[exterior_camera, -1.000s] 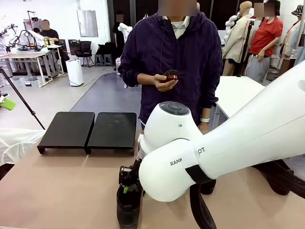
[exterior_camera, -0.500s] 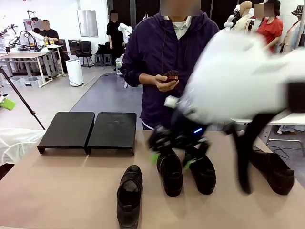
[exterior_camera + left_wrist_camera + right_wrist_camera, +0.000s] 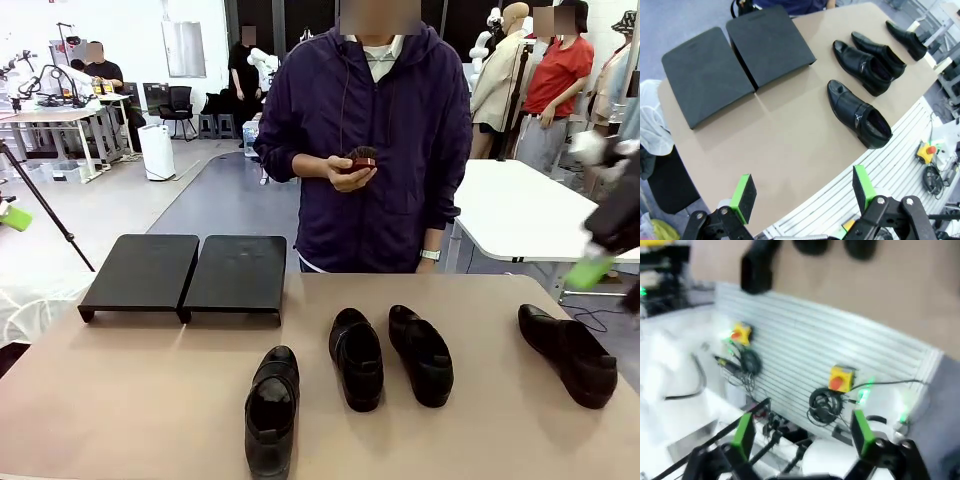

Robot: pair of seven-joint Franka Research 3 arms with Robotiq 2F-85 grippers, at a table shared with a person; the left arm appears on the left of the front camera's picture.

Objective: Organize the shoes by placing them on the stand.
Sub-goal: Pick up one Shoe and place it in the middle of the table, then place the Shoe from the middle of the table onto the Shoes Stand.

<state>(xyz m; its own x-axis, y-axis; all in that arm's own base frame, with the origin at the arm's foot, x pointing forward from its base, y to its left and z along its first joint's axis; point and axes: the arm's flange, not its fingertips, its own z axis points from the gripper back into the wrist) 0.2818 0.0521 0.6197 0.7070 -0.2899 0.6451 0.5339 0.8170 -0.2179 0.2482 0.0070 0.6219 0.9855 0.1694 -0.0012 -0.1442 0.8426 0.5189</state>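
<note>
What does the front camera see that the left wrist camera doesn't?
Front view: the person's hand holding a small dark thing, with the room behind. Left wrist view: the left gripper, fingers spread wide with nothing between them, and a yellow stop button past the table's edge. Both: four black shoes on the tan table, none on the black stand.

The shoes [image 3: 358, 372] look glossy leather, the stand [image 3: 235, 270] matt, tabletop [image 3: 120, 400] smooth
</note>
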